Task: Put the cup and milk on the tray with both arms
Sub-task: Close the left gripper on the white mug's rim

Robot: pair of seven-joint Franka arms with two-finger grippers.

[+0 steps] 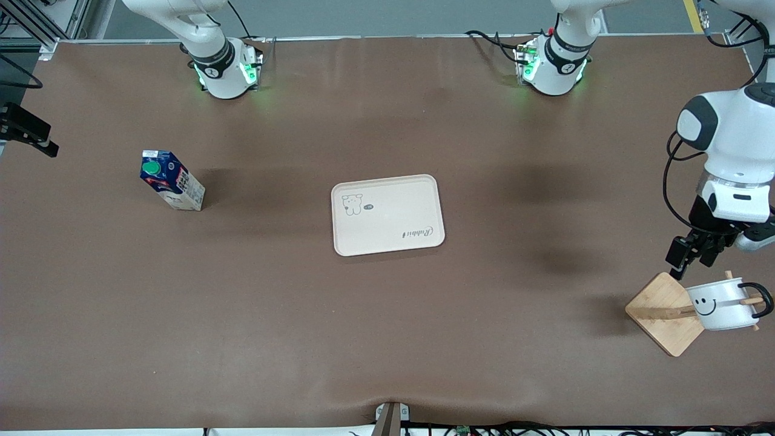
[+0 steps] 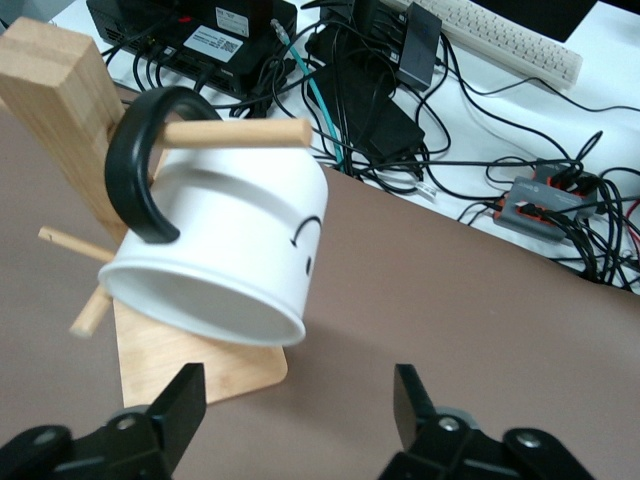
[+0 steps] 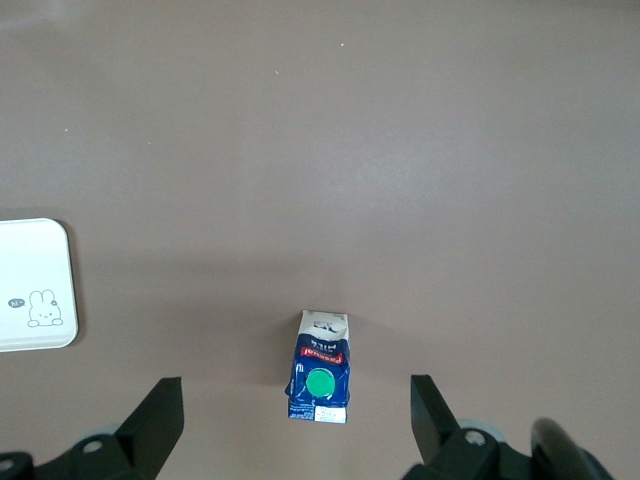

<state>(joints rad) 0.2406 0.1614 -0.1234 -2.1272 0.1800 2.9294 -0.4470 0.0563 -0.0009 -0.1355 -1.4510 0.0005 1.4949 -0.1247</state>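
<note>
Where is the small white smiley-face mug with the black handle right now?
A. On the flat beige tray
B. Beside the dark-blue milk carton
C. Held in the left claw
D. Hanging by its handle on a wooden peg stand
D: the small white smiley-face mug hangs by its black handle on a peg of the wooden stand, with the open left claw near it.

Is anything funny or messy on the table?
Nothing is spilled or broken. The cup hangs sideways by its handle on a wooden stand's peg, the milk stands upright, and the tray is bare.

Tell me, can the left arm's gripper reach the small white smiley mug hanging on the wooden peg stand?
Probably yes: the left gripper, open, hangs beside the mug, with nothing between them; only the stand's peg through the handle holds it.
</note>
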